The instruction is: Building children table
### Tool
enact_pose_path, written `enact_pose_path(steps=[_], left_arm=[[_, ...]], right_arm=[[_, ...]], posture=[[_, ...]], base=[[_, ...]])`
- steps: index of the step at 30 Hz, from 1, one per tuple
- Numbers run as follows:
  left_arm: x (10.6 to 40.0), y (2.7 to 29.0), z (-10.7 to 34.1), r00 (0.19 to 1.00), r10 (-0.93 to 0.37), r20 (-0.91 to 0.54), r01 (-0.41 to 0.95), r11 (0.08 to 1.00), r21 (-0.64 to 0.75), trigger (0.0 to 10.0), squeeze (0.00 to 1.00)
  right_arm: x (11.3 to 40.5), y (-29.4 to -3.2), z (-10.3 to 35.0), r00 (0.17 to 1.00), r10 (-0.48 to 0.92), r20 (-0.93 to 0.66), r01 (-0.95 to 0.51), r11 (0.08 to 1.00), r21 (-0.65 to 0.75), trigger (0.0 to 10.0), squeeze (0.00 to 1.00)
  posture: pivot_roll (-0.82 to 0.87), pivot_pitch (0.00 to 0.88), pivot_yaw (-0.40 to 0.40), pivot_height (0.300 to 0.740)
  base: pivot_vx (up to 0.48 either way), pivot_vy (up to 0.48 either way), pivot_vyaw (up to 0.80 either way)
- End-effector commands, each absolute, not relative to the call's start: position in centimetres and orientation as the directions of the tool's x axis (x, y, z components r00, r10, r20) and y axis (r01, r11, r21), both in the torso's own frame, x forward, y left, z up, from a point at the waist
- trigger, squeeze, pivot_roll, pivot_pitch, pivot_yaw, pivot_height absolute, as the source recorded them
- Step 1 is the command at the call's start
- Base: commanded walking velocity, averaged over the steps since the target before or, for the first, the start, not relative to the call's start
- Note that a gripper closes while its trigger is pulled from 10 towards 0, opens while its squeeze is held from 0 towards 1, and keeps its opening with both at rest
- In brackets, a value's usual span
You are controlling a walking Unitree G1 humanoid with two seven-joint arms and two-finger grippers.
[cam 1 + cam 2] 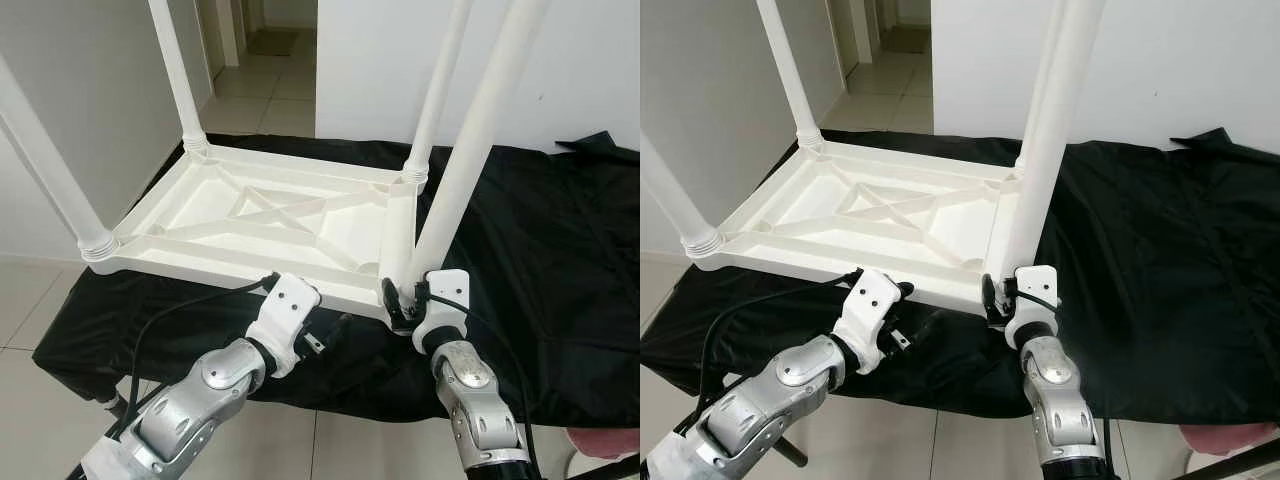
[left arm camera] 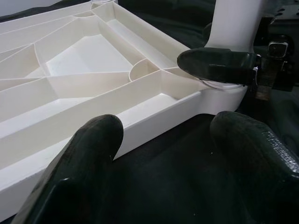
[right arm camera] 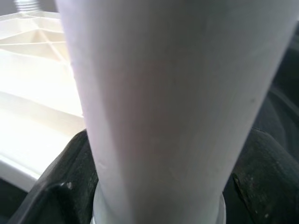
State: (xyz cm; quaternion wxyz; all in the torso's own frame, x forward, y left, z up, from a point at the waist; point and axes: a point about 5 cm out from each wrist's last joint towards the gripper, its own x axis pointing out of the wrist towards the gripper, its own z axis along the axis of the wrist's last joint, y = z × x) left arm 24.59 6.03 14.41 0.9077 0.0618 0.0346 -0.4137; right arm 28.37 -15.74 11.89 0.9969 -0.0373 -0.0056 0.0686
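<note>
the white table top (image 1: 250, 215) lies upside down on the black cloth (image 1: 560, 250), centre of frame. the right gripper (image 1: 400, 300) is clenched around the near right leg (image 1: 470, 160) at its base. the left gripper (image 2: 163, 154) is released, fingers spread beside the table's near rim.

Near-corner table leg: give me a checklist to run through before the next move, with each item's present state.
1. Right hand clamped around the base of the near-corner leg: ok, a finger sits on either side in the right wrist view.
2. Leg seated fully in its corner socket: cannot tell; the hand hides the joint.
3. Other three legs standing in their corners: ok.
4. Left hand clear of the tabletop: ok; its fingers are open beside the near edge, gripping nothing.
5. Tabletop lying upside down on the black cloth: ok.
6. Leg upright: cannot tell; it appears to lean compared with the others.
</note>
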Motion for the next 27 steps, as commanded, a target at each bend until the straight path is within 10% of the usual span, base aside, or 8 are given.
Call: enact_pose_path(steps=[1,22,23,24,25,27], left_arm=[[22.8,5.1,14.4,0.311,-0.938,-0.151,0.950,0.307,0.052,10.0,0.00],[23.9,5.5,14.4,0.324,-0.926,-0.193,0.945,0.305,0.120,10.0,0.00],[23.9,5.6,14.3,0.327,-0.925,-0.194,0.943,0.308,0.121,10.0,0.00],[23.9,5.6,14.3,0.330,-0.923,-0.196,0.943,0.311,0.123,10.0,0.00],[24.0,5.5,14.3,0.331,-0.923,-0.195,0.942,0.311,0.127,10.0,0.00],[24.0,5.5,14.3,0.331,-0.923,-0.194,0.942,0.311,0.130,10.0,0.00]], right_arm=[[28.4,-16.6,11.4,0.988,0.154,-0.017,-0.155,0.984,-0.090,10.0,0.00],[31.2,-17.0,13.2,0.784,0.618,-0.055,-0.616,0.765,-0.187,10.0,0.00],[31.2,-17.1,13.0,0.777,0.626,-0.069,-0.625,0.754,-0.201,4.2,0.00],[31.3,-17.2,12.9,0.773,0.630,-0.077,-0.631,0.747,-0.210,4.2,0.00],[31.3,-17.4,12.8,0.769,0.633,-0.084,-0.635,0.745,-0.204,0.0,0.00],[31.3,-17.5,12.7,0.768,0.635,-0.087,-0.638,0.744,-0.197,0.0,0.00]], posture=[[-0.03,0.010,0.047,0.740],[-0.01,0.000,0.063,0.740],[-0.01,0.000,0.066,0.740],[-0.01,0.000,0.067,0.740],[-0.01,0.000,0.064,0.740],[-0.01,0.000,0.064,0.740]], base=[[0.000,0.000,0.00],[0.000,0.000,0.00],[0.000,0.000,0.00],[0.000,0.000,0.00],[0.000,0.000,0.00],[0.000,0.000,0.00]])
